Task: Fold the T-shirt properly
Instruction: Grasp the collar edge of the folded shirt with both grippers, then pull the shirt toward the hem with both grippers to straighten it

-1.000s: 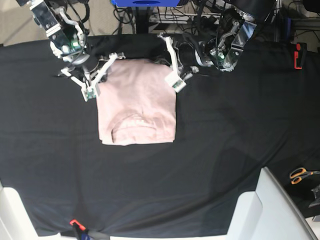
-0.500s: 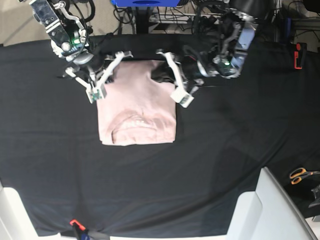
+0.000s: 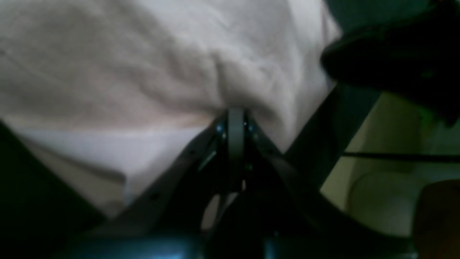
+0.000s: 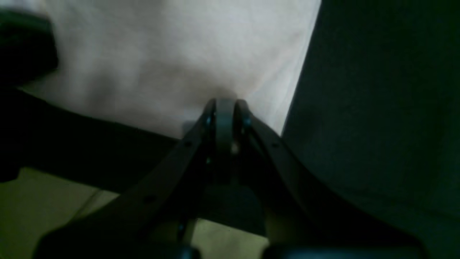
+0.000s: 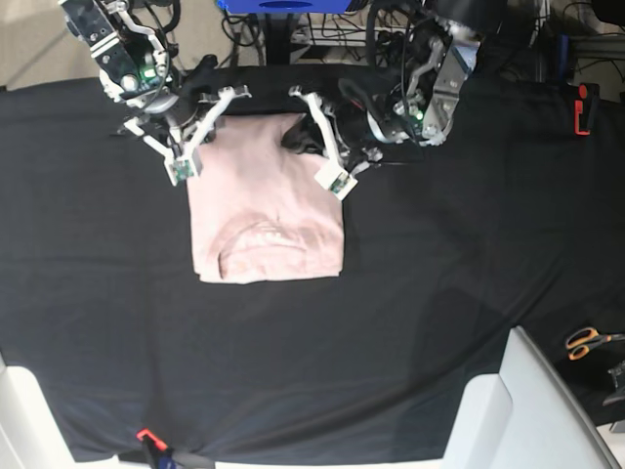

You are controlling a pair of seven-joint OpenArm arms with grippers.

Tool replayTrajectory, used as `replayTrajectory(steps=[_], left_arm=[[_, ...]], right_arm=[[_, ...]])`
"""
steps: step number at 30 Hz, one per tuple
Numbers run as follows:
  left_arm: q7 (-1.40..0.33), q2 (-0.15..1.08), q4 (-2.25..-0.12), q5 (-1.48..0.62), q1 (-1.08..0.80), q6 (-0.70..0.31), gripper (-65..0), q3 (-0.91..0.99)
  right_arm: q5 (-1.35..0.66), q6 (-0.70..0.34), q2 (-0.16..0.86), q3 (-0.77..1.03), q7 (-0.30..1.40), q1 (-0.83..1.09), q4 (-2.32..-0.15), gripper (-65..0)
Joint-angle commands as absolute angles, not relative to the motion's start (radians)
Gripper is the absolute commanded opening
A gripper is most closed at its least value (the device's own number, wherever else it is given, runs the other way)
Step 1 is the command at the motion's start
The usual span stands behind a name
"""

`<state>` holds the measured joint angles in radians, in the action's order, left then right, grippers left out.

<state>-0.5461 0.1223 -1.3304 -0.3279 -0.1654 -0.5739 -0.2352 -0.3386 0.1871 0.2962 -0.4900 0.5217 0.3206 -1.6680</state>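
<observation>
The pale pink T-shirt [image 5: 266, 200] lies folded into a rectangle on the black table cloth [image 5: 439, 274], its ribbed collar [image 5: 269, 239] towards the near edge. My left gripper [image 5: 298, 135] sits at the shirt's far right corner. In the left wrist view that gripper [image 3: 235, 115] is shut on a bunched fold of the T-shirt [image 3: 125, 72]. My right gripper [image 5: 203, 125] is at the far left corner. The right wrist view shows it [image 4: 224, 104] shut on the T-shirt [image 4: 172, 54] near the side edge.
Orange-handled scissors [image 5: 591, 340] lie at the right edge and a red and black tool [image 5: 582, 107] at the far right. A white panel [image 5: 527, 410] rises at the front right. An orange clip [image 5: 146, 435] sits at the front left. Cables hang behind the table.
Both arms dipped a little towards the near side, then drew back to the shirt's far edge. Both grippers stayed shut and the folded rectangle kept its place.
</observation>
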Motion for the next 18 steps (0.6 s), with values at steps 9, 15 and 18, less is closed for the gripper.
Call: replayTrajectory(steps=[9, 15, 18], left_arm=[[-0.631, 0.110, -1.466, -0.311, -0.048, -0.576, -65.0, -0.107], [-0.624, 0.067, -1.245, -0.311, 0.162, -0.576, -65.0, -0.076], [-0.593, 0.051, -1.115, -0.311, 0.246, -0.576, -65.0, -0.088]], right_arm=[[-0.338, 0.176, 0.314, -0.467, 0.598, 0.142, -1.730, -62.1], [-0.340, 0.173, 0.283, -0.467, 0.593, -0.018, -1.521, -62.1], [-0.340, 0.128, 0.271, -0.467, 0.559, -0.067, -1.429, -62.1]])
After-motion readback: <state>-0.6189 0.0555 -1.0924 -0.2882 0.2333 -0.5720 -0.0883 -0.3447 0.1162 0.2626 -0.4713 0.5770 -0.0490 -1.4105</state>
